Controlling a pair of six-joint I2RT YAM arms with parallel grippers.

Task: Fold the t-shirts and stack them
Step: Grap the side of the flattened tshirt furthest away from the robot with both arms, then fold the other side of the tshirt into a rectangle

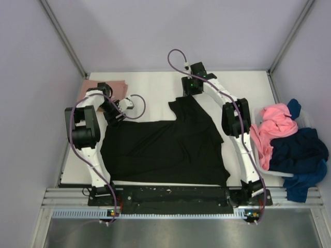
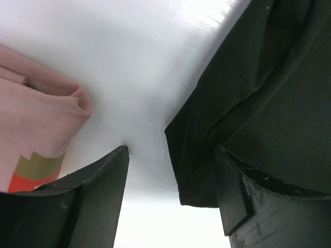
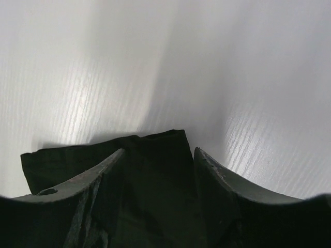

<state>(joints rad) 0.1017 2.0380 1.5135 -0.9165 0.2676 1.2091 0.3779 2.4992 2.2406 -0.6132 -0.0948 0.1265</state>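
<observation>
A black t-shirt lies spread on the white table, with one part reaching toward the back. My left gripper is at its back left corner. It is open, and in the left wrist view the corner of the black cloth lies between the fingers, close to the right finger. My right gripper is at the shirt's far tip. In the right wrist view its jaws stand apart on either side of the black cloth's edge. A folded pink t-shirt lies at the back left.
At the right, a white basket holds a heap of t-shirts: pink, navy and blue. The folded pink shirt shows a tan and red print and lies just left of my left gripper. Walls close in the table.
</observation>
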